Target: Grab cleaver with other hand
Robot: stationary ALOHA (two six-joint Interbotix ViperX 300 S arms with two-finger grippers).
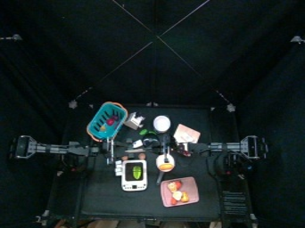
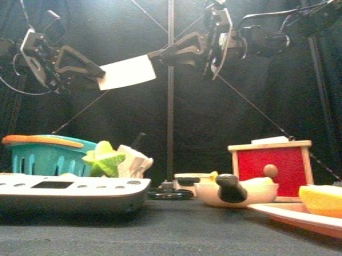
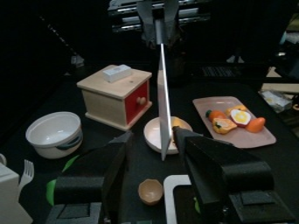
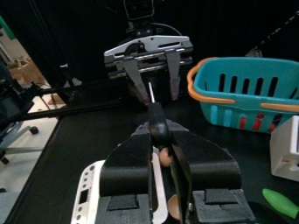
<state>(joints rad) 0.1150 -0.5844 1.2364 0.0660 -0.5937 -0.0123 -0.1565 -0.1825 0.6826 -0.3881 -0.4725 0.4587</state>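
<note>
The cleaver (image 2: 128,72) is a small flat white piece, held high above the table between the two arms. My right gripper (image 2: 158,58) is shut on its right end; the right wrist view shows those jaws (image 4: 158,144) closed on the dark handle of the cleaver (image 4: 142,87). My left gripper (image 2: 104,76) is at the cleaver's left end. In the left wrist view its jaws (image 3: 163,171) stand wide apart, with the edge-on cleaver (image 3: 165,96) between them and not touching either.
Below on the table are a wooden box with a red drawer and a small white block on top, a white bowl (image 3: 55,131), a pink tray of food (image 3: 239,121), a teal basket (image 2: 47,152), a white scale (image 2: 67,190) and a small round pan (image 3: 155,140).
</note>
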